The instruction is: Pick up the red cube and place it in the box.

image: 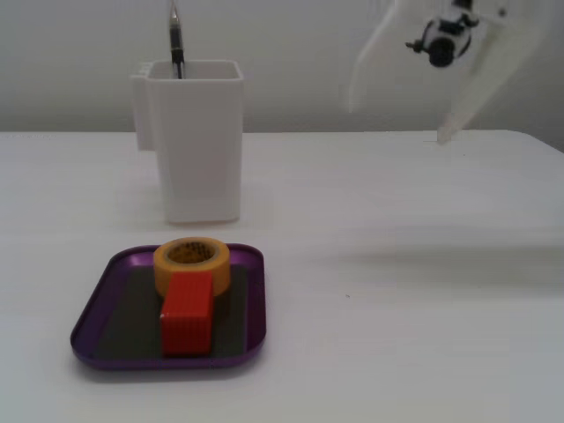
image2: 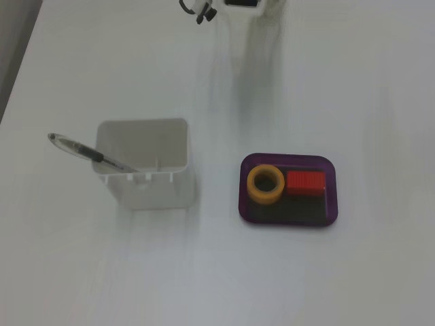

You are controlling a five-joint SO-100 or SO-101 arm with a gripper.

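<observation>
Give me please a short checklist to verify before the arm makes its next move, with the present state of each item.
1. Red cube inside the box: ok, it lies on the dark bottom in both fixed views.
2. Cube free of the gripper: ok, the gripper is raised far to the right in a fixed view.
3. Gripper open or shut: part open.
4. Cube clear of the tape roll: cannot tell; they sit very close, maybe touching.
5. White container with pen upright, away from the arm: ok.
</observation>
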